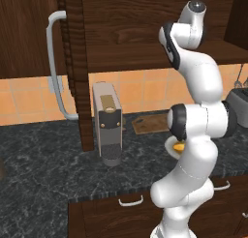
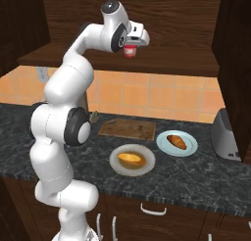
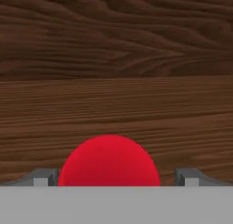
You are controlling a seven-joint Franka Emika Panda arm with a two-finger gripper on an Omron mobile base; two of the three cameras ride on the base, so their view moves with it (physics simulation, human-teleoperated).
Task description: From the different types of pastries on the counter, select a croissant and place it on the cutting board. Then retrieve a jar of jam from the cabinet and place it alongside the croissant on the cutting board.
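On the counter [image 2: 196,179], measured from the cutting board [image 2: 128,129]: nearest the front edge, just in front of the board, sits a grey plate [image 2: 132,160] with the rounder golden-yellow pastry [image 2: 130,158] on it. A little further back and to the board's right, close beside it, a pale blue plate [image 2: 177,143] carries the croissant [image 2: 176,141]; it is on that plate, not on the board. The board itself lies flat with nothing on top. Well to the right of the board stands a grey toaster [image 2: 225,135]. To the board's left, in the left base view, stands a tall grey coffee machine [image 1: 107,122], next to the open cabinet [image 1: 75,67] door with its curved grey handle [image 1: 54,63].

High above the board, inside the cabinet, the arm is raised with the gripper [image 2: 130,47] at shelf level. The jar of jam [image 2: 129,51] sits right at the gripper, above the shelf. In the hand view its red lid [image 3: 109,161] lies between the 2 fingertips [image 3: 42,177], with a small gap on each side, so the jaws are part open around it; whether they press the jar cannot be told. Wood grain fills the background behind.
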